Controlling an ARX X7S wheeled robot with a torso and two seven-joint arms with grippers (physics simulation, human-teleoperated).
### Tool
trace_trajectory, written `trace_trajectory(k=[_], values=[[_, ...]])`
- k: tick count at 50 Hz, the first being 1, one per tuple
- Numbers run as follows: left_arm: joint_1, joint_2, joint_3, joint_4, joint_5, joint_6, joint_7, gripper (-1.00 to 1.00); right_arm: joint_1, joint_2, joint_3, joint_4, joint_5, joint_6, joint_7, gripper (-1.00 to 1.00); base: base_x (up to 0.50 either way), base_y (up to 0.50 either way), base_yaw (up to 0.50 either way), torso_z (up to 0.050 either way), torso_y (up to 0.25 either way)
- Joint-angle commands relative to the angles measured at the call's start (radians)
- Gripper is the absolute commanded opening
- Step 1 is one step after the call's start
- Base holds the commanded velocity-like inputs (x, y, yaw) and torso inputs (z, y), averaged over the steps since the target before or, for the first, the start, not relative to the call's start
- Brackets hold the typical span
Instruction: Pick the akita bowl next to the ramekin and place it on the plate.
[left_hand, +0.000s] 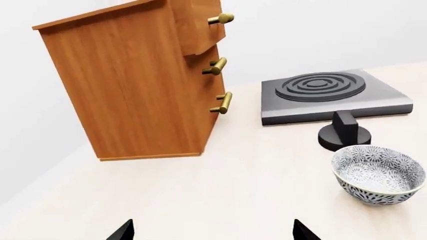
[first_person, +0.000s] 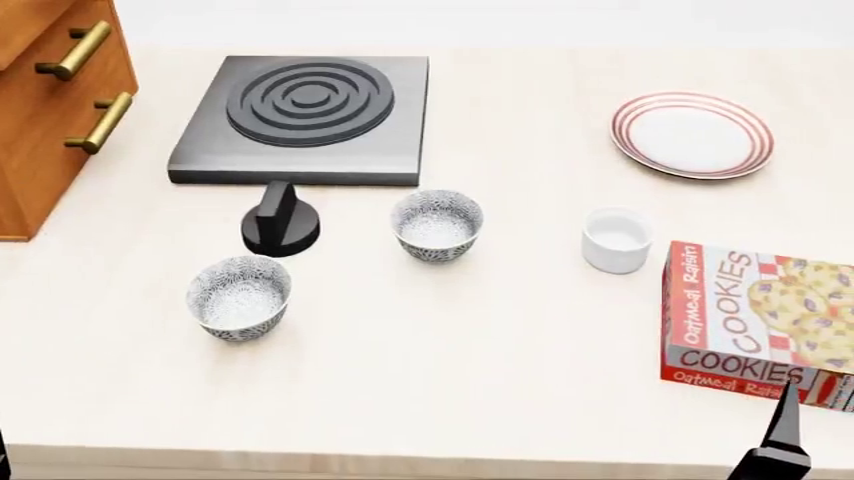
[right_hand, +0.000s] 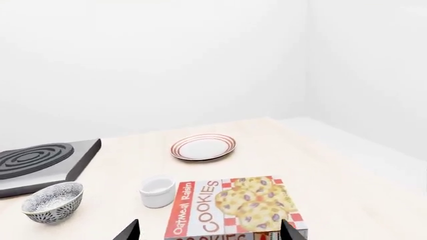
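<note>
Right, the akita bowl (first_person: 437, 224) sits mid-frame in the head view, the ramekin (first_person: 617, 240) just right of it and the plate (first_person: 693, 134) upper right. A cookie box (first_person: 758, 325) stands before the right tool (right_hand: 210, 231), fingers apart. The left tool (left_hand: 213, 231) looks open too. A second bowl (first_person: 239, 296) sits lower left beside a black knob (first_person: 279, 226).

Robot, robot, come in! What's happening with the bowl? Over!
Both grippers open, empty. Akita bowl beside ramekin, untouched on table. Plate bare. Cookie box sits ahead of right gripper.
</note>
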Motion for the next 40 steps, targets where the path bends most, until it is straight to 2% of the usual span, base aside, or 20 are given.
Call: trace_trajectory(k=[1,40], values=[[0.002,0.022,-0.035,0.007,-0.008,0.008,0.022,1.0,-0.001,-0.015,0.02,0.009,-0.015,-0.01,-0.015,1.0,0.0,-0.21,0.0,0.0,0.0],[0.003,0.018,-0.03,0.001,-0.018,0.011,0.011,1.0,-0.008,-0.002,0.013,0.004,0.004,-0.01,-0.001,1.0,0.0,-0.21,0.0,0.0,0.0]])
